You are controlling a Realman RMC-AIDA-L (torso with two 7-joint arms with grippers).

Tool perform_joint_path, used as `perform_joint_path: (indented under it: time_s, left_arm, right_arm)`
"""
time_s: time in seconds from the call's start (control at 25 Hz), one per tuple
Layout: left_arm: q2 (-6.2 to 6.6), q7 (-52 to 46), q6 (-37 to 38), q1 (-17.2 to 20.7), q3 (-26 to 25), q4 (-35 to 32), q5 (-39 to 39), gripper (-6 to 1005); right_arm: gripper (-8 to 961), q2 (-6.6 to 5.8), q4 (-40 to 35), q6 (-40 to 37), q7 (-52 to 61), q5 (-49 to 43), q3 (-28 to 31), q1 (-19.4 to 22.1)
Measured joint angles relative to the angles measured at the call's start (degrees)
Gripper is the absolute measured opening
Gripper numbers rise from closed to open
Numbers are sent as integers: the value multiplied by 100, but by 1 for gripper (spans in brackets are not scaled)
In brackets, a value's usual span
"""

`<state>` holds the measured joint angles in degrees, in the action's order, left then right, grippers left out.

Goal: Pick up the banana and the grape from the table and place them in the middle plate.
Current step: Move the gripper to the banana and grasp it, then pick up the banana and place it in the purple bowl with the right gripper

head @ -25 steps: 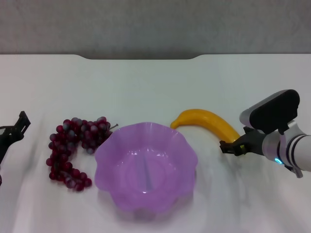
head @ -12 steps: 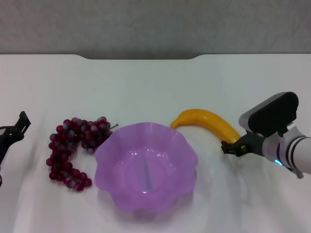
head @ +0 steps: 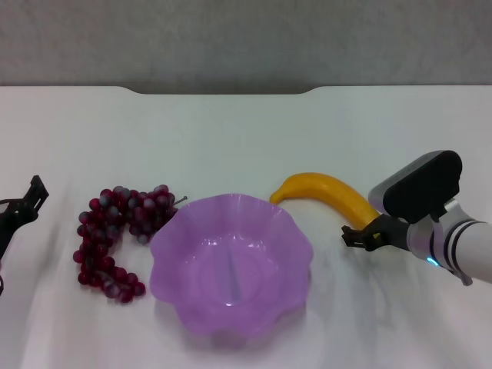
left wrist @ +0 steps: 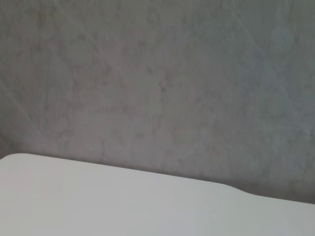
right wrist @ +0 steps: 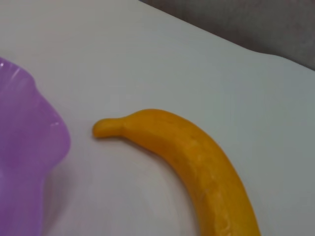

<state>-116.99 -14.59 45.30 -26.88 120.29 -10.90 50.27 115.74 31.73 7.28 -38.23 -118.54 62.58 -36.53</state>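
Note:
The yellow banana [head: 327,194] lies on the white table [head: 246,131], just right of the purple scalloped middle plate [head: 229,265]. In the right wrist view the banana [right wrist: 192,164] curves away from the plate's rim [right wrist: 29,147], with nothing holding it. My right gripper [head: 361,235] sits low at the banana's right end, on its near side. The dark red grape bunch [head: 117,231] rests on the table against the plate's left side. My left gripper [head: 21,206] is parked at the far left edge, apart from the grapes. The plate holds nothing.
The table's dark notched far edge [head: 223,91] runs along the back. The left wrist view shows only the table edge [left wrist: 123,172] and a grey wall [left wrist: 157,78].
My right gripper has slid a little to the left and nearer along the banana's right end. The banana, grapes, plate and left arm have not moved.

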Motion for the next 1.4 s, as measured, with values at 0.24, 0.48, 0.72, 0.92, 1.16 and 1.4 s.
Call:
perform_joint_path:
  time_s: [0.24, 0.48, 0.72, 0.92, 1.16, 1.4]
  left_arm:
    - [0, 0, 15, 4, -3, 0, 0, 815]
    - [0, 0, -3, -2, -5, 0, 0, 815]
    - [0, 6, -4, 3, -6, 0, 0, 815]
    - [0, 4, -4, 24, -13, 0, 0, 815]
    - [0, 2, -6, 29, -15, 0, 0, 814]
    - [0, 1, -11, 28, -24, 3, 4, 814]
  right_arm:
    - [863, -9, -121, -45, 0, 81, -44, -40]
    - [861, -5, -155, -53, 0, 101, -44, -56]
    - [649, -8, -218, -164, -5, 104, -95, -55]
    - [553, -8, -220, -211, -4, 104, -106, -45]
    - [458, -8, -210, -218, -2, 103, -106, -26]
    - [458, -8, -196, -250, 0, 104, -108, -6]
